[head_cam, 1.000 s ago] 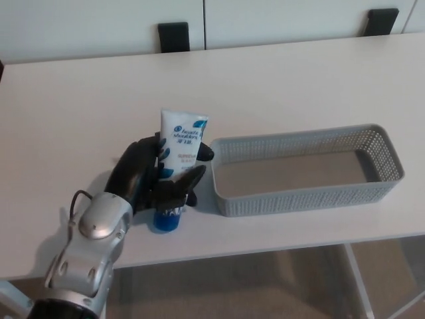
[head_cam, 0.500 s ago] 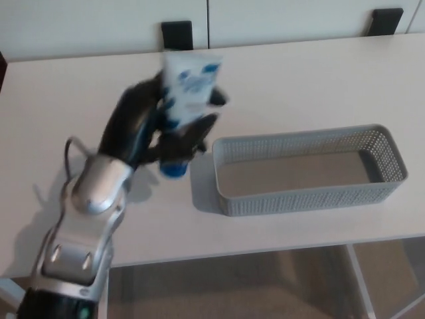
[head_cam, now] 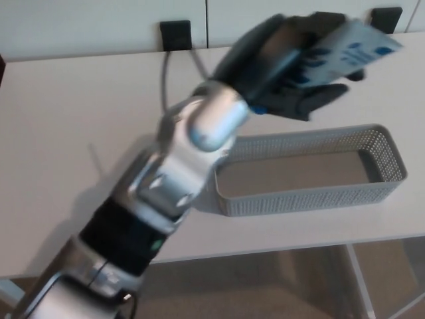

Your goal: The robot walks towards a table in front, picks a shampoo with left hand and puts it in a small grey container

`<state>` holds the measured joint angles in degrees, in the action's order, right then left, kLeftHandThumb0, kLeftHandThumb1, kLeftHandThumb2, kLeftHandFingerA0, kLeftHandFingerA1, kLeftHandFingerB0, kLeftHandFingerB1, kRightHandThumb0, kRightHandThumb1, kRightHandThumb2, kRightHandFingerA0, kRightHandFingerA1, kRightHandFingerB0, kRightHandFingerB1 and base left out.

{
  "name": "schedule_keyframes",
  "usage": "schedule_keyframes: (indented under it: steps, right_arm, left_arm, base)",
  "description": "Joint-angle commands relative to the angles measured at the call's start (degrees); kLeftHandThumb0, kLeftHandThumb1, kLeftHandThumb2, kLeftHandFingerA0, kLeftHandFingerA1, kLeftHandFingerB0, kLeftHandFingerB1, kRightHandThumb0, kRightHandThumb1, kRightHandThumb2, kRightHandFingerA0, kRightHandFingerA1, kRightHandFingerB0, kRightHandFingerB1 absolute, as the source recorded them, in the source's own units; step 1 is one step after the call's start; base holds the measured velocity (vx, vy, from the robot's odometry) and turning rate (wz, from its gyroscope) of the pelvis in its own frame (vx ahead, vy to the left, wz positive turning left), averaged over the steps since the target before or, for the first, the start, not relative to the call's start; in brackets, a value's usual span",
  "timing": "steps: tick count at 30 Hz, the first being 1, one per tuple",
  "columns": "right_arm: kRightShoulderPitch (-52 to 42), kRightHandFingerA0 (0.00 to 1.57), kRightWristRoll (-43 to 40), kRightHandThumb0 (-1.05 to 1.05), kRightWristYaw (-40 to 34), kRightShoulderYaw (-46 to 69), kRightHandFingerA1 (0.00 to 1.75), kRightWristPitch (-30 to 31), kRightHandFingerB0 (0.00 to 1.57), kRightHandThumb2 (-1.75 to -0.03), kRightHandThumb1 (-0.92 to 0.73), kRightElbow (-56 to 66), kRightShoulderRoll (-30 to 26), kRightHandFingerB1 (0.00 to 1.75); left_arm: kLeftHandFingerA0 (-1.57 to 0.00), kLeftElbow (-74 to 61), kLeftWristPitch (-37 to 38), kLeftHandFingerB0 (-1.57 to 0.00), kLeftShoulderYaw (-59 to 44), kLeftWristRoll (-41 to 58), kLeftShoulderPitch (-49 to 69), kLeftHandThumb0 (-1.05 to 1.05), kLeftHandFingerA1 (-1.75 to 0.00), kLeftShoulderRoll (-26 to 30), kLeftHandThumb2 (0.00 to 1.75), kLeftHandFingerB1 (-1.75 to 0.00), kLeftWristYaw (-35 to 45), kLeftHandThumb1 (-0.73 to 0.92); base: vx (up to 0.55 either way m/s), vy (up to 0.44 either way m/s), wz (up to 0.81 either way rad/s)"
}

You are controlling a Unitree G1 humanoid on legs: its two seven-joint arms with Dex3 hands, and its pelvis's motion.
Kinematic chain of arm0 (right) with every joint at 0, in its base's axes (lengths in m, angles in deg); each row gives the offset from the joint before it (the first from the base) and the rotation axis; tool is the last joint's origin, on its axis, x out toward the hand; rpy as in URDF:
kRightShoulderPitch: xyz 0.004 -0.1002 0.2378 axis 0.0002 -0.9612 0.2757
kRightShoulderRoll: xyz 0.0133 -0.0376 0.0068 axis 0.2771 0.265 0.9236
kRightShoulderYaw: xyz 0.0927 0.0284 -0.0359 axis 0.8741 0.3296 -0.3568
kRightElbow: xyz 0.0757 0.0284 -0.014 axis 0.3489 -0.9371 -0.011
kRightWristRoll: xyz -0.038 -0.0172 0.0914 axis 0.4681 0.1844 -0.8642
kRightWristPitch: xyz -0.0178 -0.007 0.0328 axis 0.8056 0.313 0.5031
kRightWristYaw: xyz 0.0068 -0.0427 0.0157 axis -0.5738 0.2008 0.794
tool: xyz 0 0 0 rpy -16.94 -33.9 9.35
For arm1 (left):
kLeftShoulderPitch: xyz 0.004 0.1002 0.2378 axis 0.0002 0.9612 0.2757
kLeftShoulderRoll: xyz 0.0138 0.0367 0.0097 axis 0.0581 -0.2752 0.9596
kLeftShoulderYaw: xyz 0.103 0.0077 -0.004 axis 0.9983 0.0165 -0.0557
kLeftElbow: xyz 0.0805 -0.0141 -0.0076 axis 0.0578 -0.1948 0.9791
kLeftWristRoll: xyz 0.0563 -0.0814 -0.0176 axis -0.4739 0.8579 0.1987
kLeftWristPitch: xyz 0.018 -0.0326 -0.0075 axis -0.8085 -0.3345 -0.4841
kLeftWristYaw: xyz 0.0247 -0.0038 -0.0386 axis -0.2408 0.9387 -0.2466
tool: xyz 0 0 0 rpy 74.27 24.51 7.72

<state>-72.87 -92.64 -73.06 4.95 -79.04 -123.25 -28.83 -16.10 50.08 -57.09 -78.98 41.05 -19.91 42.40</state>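
Left hand [head_cam: 285,63] observed raised above the table [head_cam: 80,119], reaching in from the lower left on a silver-and-black forearm [head_cam: 199,139]. The black fingers are wrapped tight around the shampoo tube [head_cam: 355,50], which is held clear of every surface. Tube is white with blue print. Its long axis lies close to horizontal, running from picture left to picture right with a slight upward tilt toward the right. The flat crimped end points right and projects past the fingers; the blue cap [head_cam: 257,109] shows at the lower left of the fist, pointing left and slightly down. The picture is blurred around the hand, so the exact placing of each finger cannot be told. In the picture the tube sits over the far side of the small grey container [head_cam: 312,196], near its right half, not touching it. The container is a long mesh-walled tray, standing near the table's front edge, with nothing in it. Right hand does not show.
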Motion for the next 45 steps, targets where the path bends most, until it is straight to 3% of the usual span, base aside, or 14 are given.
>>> schedule_keyframes:
  steps: [1, 4, 5, 6, 9, 17, 19, 20, 25, 26, 27, 31, 36, 45]
  right_arm:
    - [0.6, 0.67, 1.4, -0.12, -1.4, -1.3, 0.53, 0.4, 0.53, -0.58, -0.63, -0.1, -0.3, 0.46]
    - [1.2, 0.67, 2.0, -0.13, -1.5, -2.1, 0.52, 0.4, 0.52, -0.58, -0.64, -0.1, -0.1, 0.45]
    - [1.3, 0.67, 2.2, -0.14, -1.6, -2.4, 0.53, 0.3, 0.53, -0.58, -0.64, 0.0, -0.1, 0.45]
    - [1.3, 0.69, 2.3, -0.14, -1.6, -2.7, 0.53, 0.2, 0.53, -0.58, -0.63, 0.1, -0.1, 0.45]
    - [1.7, 0.68, 2.3, -0.15, -1.8, -3.1, 0.53, 0.4, 0.53, -0.58, -0.63, 0.1, -0.2, 0.46]
    - [3.3, 0.69, 2.4, -0.14, -1.9, -3.3, 0.52, 2.1, 0.54, -0.57, -0.61, -0.8, -0.4, 0.45]
    - [2.5, 0.64, 2.1, -0.15, -0.3, -3.3, 0.49, 2.5, 0.52, -0.58, -0.64, -0.1, -0.8, 0.45]
    - [2.4, 0.64, 2.2, -0.15, -0.2, -3.4, 0.50, 2.1, 0.53, -0.58, -0.64, 0.2, -0.8, 0.45]
    - [2.0, 0.64, 2.0, -0.15, 0.1, -3.4, 0.51, 1.9, 0.50, -0.58, -0.63, 0.7, -0.5, 0.45]
    - [1.8, 0.64, 2.0, -0.15, 0.1, -3.4, 0.51, 1.7, 0.51, -0.58, -0.64, 0.8, -0.5, 0.45]
    - [1.2, 0.64, 2.1, -0.16, 0.1, -3.5, 0.50, 1.1, 0.53, -0.58, -0.64, 1.0, -0.5, 0.46]
    - [1.0, 0.65, 2.3, -0.16, 0.0, -3.7, 0.51, 0.8, 0.54, -0.58, -0.64, 1.0, -0.4, 0.46]
    - [1.2, 0.66, 1.9, -0.16, 0.1, -3.5, 0.51, 1.6, 0.54, -0.58, -0.65, 1.1, -0.5, 0.46]
    - [2.6, 0.71, 3.2, -0.18, -0.4, -4.8, 0.52, 2.6, 0.58, -0.58, -0.65, 0.6, -0.8, 0.46]
  left_arm:
    - [-0.72, 8.2, -7.1, -0.75, 1.9, -2.4, -5.8, -0.19, -1.35, -3.8, 0.70, -1.09, 3.6, 0.77]
    - [-0.77, 13.3, -7.9, -0.83, 1.1, -1.4, -7.4, -0.16, -0.82, -5.4, 0.68, -0.70, 4.5, 0.76]
    - [-0.93, 15.2, -7.8, -0.79, 0.6, -1.0, -7.6, -0.17, -1.40, -6.1, 0.72, -0.91, 4.1, 0.73]
    - [-1.01, 17.1, -8.3, -0.72, -0.4, -0.3, -7.4, -0.19, -1.52, -7.0, 0.76, -1.25, 3.7, 0.72]
    - [-1.01, 21.6, -11.2, -0.71, -2.8, 0.6, -8.4, -0.18, -1.49, -8.9, 0.79, -1.43, 3.3, 0.71]
    - [-0.98, 23.7, -15.0, -0.71, -5.1, -0.9, -7.5, -0.19, -1.44, -8.8, 0.69, -1.26, 2.7, 0.75]
    - [-0.95, 20.4, -16.5, -0.67, -3.8, -1.6, -5.4, -0.21, -1.32, -7.5, 0.69, -1.00, 4.8, 0.73]
    - [-0.98, 19.5, -16.9, -0.57, -2.6, -2.5, -5.2, -0.26, -1.29, -6.5, 0.62, -0.58, 5.8, 0.75]
    - [-1.09, 17.1, -20.2, -0.80, -1.7, -2.0, -3.7, -0.22, -1.28, -4.6, 0.63, -0.89, 8.0, 0.74]
    - [-1.04, 17.3, -20.5, -0.77, -1.5, -1.7, -3.7, -0.27, -0.73, -4.4, 0.62, -0.51, 9.0, 0.70]
    - [-0.07, 18.0, -20.6, -0.07, 1.0, -1.7, -4.7, -0.73, -0.37, -2.6, 0.80, -0.34, 14.7, 0.46]
    - [0.00, 18.4, -20.4, 0.00, 5.4, -2.0, -6.6, -0.82, -0.01, 0.5, 0.86, 0.00, 23.2, 0.46]
    - [0.00, 18.4, -21.5, 0.00, 7.3, -1.6, -7.5, -0.93, 0.00, 1.9, 0.61, 0.00, 26.8, 0.57]
    - [0.00, 17.8, -19.8, 0.00, 6.4, -1.1, -7.6, -1.01, 0.00, 4.6, 0.63, 0.00, 28.6, 0.60]
  base:
    - [0.00, 0.000, 0.00]
    - [0.00, 0.000, 0.00]
    - [0.00, 0.000, 0.00]
    - [0.00, 0.000, 0.00]
    - [0.00, 0.000, 0.00]
    - [0.00, 0.000, 0.00]
    - [0.00, 0.000, 0.00]
    - [0.00, 0.000, 0.00]
    - [0.00, 0.000, 0.00]
    - [0.00, 0.000, 0.00]
    - [0.00, 0.000, 0.00]
    - [0.00, 0.000, 0.00]
    - [0.00, 0.000, 0.00]
    - [0.00, 0.000, 0.00]
